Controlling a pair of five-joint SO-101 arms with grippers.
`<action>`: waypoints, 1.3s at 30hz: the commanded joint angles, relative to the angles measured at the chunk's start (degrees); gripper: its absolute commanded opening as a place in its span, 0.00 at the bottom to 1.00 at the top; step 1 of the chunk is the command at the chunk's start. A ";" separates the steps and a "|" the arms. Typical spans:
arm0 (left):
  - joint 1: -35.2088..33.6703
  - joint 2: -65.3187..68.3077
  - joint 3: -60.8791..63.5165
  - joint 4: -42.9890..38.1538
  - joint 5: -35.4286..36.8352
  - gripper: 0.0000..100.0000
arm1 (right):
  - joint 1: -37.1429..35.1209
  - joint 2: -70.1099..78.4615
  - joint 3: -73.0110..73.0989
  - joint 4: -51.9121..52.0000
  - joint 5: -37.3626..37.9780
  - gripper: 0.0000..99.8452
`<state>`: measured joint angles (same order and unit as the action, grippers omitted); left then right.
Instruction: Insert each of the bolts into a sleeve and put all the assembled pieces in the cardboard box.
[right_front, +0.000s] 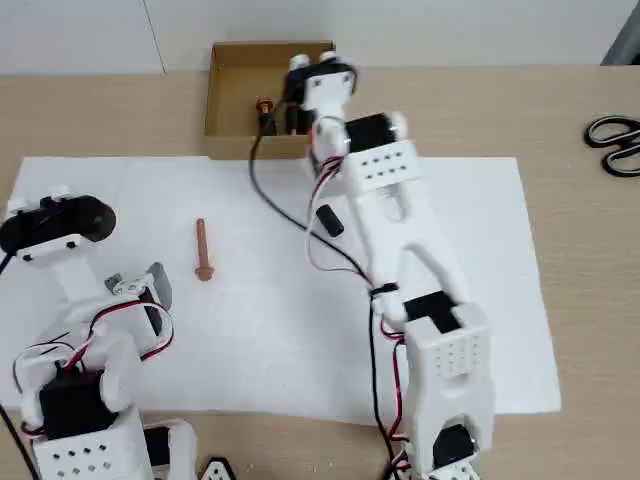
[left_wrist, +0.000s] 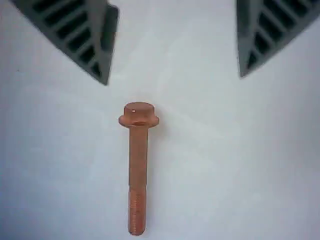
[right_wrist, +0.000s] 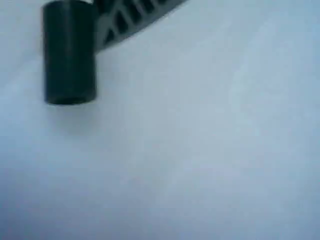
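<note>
My left claw (left_wrist: 175, 52) hangs open, the bolt (left_wrist: 137, 165) just ahead of its tips: I'm at pickup. Next I'd advance and close on the shank. Whether my right claw (right_front: 300, 108) is open, I cannot tell.

Bolt (left_wrist: 137, 165): lying clear, bare paper (right_front: 260, 340) all round.
Box (right_front: 228, 110): right arm (right_front: 385, 190) is hanging over its right side; left side lying open.

A light wooden table (right_front: 575, 250) carries a wide white sheet of paper (right_front: 260, 340). Black-handled scissors (right_front: 615, 143) lie off the sheet's far right corner, and a pale wall (right_front: 80, 35) stands beyond the sheet's far side.
</note>
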<state>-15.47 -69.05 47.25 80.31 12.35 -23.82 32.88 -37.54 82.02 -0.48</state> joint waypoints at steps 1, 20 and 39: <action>-0.26 -0.62 -0.22 -0.26 -0.44 0.16 | -1.89 1.27 -2.55 0.40 0.79 0.18; -0.26 -0.62 -0.22 -0.26 -0.44 0.16 | -1.89 13.85 -2.64 -7.16 0.88 0.18; -0.26 -0.62 -0.13 -0.26 -0.44 0.16 | -0.31 17.27 -2.64 -6.46 0.97 0.11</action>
<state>-15.47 -69.05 47.25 80.31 12.35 -24.18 49.05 -40.09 75.78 -0.31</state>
